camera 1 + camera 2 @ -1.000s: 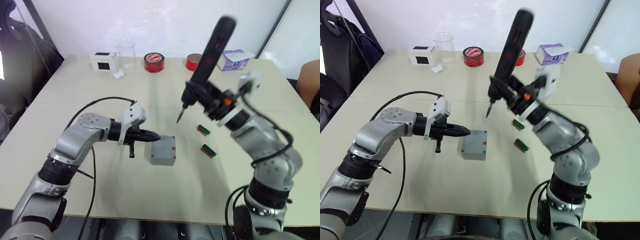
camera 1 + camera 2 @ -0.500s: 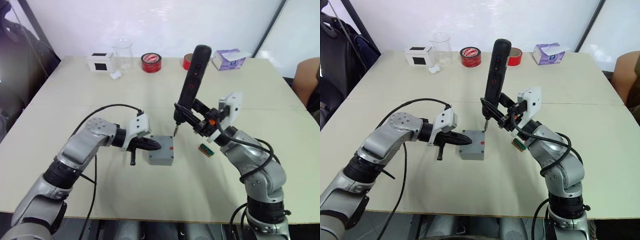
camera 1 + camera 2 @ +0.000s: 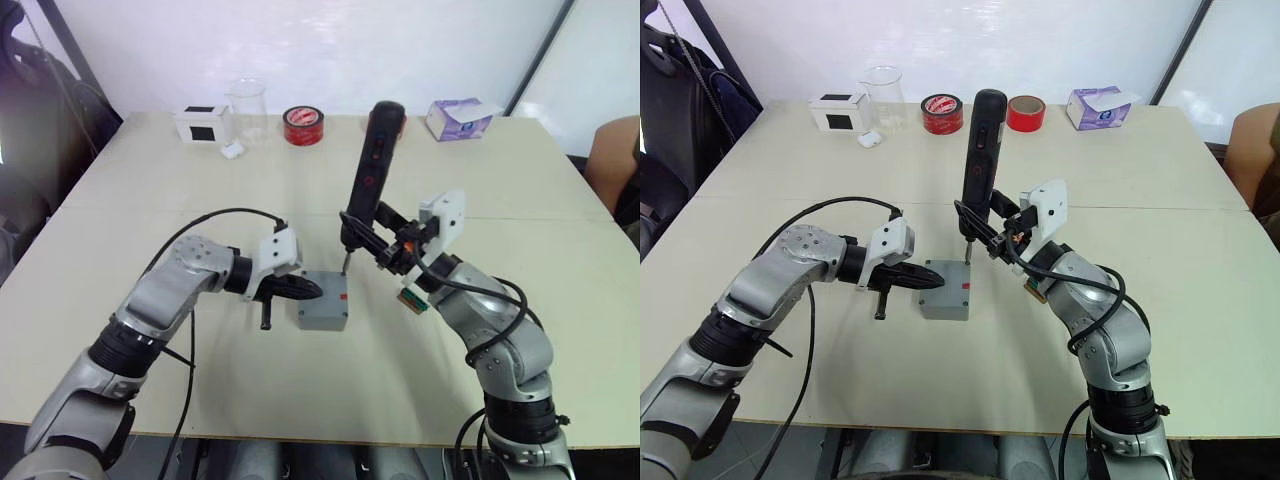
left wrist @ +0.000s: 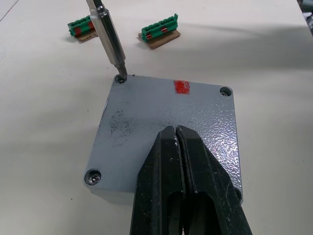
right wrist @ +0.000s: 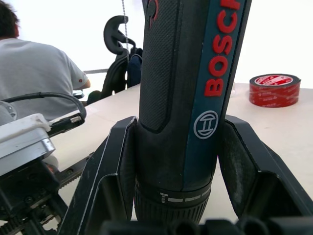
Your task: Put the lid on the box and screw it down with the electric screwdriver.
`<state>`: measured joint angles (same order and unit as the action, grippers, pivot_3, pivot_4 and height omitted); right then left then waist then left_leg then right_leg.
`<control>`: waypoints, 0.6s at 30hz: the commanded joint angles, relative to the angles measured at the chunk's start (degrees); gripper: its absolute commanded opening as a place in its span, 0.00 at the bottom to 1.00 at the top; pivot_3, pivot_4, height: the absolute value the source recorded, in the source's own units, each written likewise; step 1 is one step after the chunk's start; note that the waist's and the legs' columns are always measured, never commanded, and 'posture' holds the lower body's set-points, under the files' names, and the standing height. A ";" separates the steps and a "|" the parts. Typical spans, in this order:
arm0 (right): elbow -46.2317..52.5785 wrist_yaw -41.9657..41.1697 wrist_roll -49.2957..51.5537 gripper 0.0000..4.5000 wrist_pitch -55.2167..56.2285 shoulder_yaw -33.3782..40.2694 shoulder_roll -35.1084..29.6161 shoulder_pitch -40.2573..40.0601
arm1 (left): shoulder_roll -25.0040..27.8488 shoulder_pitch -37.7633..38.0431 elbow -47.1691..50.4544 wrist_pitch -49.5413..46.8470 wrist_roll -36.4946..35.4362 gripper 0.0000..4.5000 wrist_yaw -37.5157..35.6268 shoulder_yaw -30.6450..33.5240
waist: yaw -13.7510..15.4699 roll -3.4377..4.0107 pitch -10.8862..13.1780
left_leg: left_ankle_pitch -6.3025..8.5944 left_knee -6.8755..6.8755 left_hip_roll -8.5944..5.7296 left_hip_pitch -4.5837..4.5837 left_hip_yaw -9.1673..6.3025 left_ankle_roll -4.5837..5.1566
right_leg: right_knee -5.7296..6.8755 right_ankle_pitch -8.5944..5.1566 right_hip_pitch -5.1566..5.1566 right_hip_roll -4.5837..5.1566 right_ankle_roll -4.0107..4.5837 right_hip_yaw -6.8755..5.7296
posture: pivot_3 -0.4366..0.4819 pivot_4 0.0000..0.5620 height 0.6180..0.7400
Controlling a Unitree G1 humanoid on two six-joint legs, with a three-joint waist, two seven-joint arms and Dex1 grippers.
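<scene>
My right gripper (image 5: 178, 147) has its jaws clamped around the barrel of the electric screwdriver (image 3: 372, 172), which stands nearly upright. Its metal bit (image 4: 108, 36) rests in the screw hole at one corner of the lid (image 4: 166, 122). My left gripper (image 4: 182, 161) has its jaws closed on nothing, tips pressed on the lid's flat face. The lid sits on the box (image 3: 323, 312), with a red mark (image 4: 182, 87) near one edge and screws visible in other corners. The box stands mid-bench (image 3: 300, 400). Two green terminal blocks (image 4: 159, 35) lie just to the right of it. Red tape rolls (image 3: 942, 113), a beaker (image 3: 881, 92) and a tissue box (image 3: 1098, 107) stand along the far edge.
</scene>
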<state>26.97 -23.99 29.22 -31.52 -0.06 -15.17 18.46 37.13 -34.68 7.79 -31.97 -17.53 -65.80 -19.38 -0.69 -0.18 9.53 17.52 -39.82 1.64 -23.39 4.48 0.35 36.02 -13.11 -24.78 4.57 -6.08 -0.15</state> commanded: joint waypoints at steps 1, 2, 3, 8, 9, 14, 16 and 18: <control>1.61 -0.80 -0.94 0.42 3.19 -0.18 -0.25 0.92 | 0.02 0.15 0.05 -0.09 1.14 0.00 0.43 0.11 | -0.01 0.00 0.00 | 0.00 0.00 0.00 0.00 0.00 0.00 | 0.00 0.00 0.00 0.00 0.00 0.00 | 0.48 0.27 1.00; 1.43 -0.91 -1.28 0.42 3.48 -0.37 -0.25 0.88 | -0.02 0.23 0.10 -0.09 1.13 0.00 0.47 0.13 | 0.00 0.00 0.00 | 0.00 0.00 0.00 0.00 0.00 0.00 | 0.00 0.00 0.00 0.00 0.00 0.00 | 0.48 0.27 1.00; 1.30 -0.97 -1.53 0.42 3.72 -0.51 -0.27 0.84 | -0.05 0.28 0.14 -0.09 1.12 0.00 0.49 0.15 | 0.01 0.00 0.00 | 0.00 0.00 0.00 0.00 0.00 0.00 | 0.00 0.00 0.00 0.00 0.00 0.00 | 0.48 0.27 1.00; 0.74 -0.99 -2.16 0.42 4.48 -1.54 0.41 -0.07 | -0.19 0.49 -0.09 0.12 1.30 0.00 0.63 0.15 | 0.01 0.00 0.00 | 0.00 -0.02 0.00 0.00 0.00 0.00 | 0.01 0.00 0.01 0.00 0.00 0.00 | 0.48 0.27 1.00; 0.77 -1.15 -2.49 0.42 4.79 -2.16 0.50 -0.74 | -0.20 0.55 -0.06 0.12 1.32 0.00 0.67 0.16 | 0.01 -0.01 0.00 | 0.00 -0.02 0.00 0.00 0.00 0.00 | 0.01 0.00 0.01 0.00 0.00 0.00 | 0.48 0.27 1.00; 1.09 -1.23 -2.97 0.42 5.58 -4.02 1.17 -2.13 | -0.22 0.77 0.12 0.09 1.47 0.00 0.80 0.19 | -0.03 -0.02 -0.02 | 0.00 -0.02 0.00 0.07 0.00 0.00 | 0.00 0.00 0.09 0.00 0.00 0.00 | 0.48 0.27 1.00; 1.13 -1.02 -3.42 0.42 5.85 -4.94 1.53 -2.20 | -0.25 0.87 0.23 0.06 1.53 0.00 0.86 0.19 | -0.04 -0.03 -0.02 | 0.00 -0.02 0.01 0.10 0.00 0.00 | 0.01 0.00 0.11 0.00 0.00 0.00 | 0.48 0.27 1.00; 1.00 -1.00 -4.14 0.42 6.20 -5.92 1.60 -2.46 | -0.31 0.90 0.41 -0.04 1.53 0.00 0.98 0.18 | -0.04 -0.03 -0.02 | 0.00 -0.02 0.02 0.11 0.00 0.00 | 0.01 0.00 0.11 -0.01 0.01 0.00 | 0.48 0.27 1.00</control>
<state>26.14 -24.50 25.28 -25.68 -3.82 -14.13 16.36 36.78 -34.41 7.85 -31.81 -16.88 -65.15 -19.30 -0.73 -0.21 9.51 17.52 -39.84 1.66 -23.28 4.47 0.35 36.03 -13.12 -24.66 4.56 -6.07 -0.15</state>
